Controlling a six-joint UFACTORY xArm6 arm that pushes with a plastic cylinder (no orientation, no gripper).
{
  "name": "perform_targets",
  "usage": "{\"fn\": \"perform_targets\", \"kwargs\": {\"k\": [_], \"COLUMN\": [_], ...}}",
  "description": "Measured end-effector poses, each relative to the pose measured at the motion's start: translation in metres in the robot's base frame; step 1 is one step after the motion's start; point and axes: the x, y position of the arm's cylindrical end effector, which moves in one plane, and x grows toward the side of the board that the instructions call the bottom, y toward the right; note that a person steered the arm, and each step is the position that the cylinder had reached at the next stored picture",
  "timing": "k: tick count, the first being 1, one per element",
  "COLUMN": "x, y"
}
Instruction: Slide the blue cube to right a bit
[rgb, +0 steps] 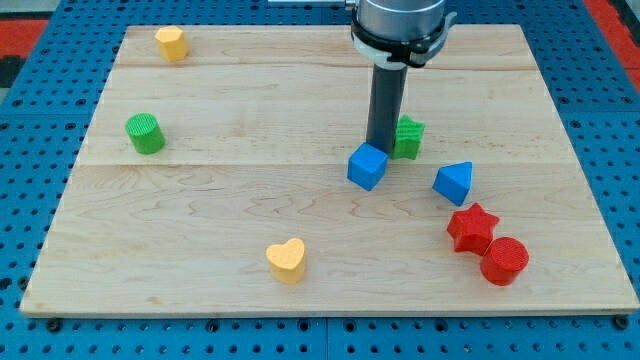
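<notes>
Blue cube (367, 166) sits just right of frame centre. My tip (379, 148) is touching or nearly touching its upper edge (contact unclear), holding nothing; it only pushes. Green block (407, 137) is just beside the rod on the right; blue prism (454, 182) is near the cube's right. Risk: I'm above the cube, not left of it, so a rightward push from here likely hits green, or cube rams prism.
</notes>
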Motion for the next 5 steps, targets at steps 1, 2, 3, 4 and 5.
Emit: {"fn": "perform_targets", "kwargs": {"k": [1,2,3,4,5], "x": [0.005,0.013,0.016,0.027,0.027], "y": [-0.033,-0.058,-0.108,-0.064,0.010]}}
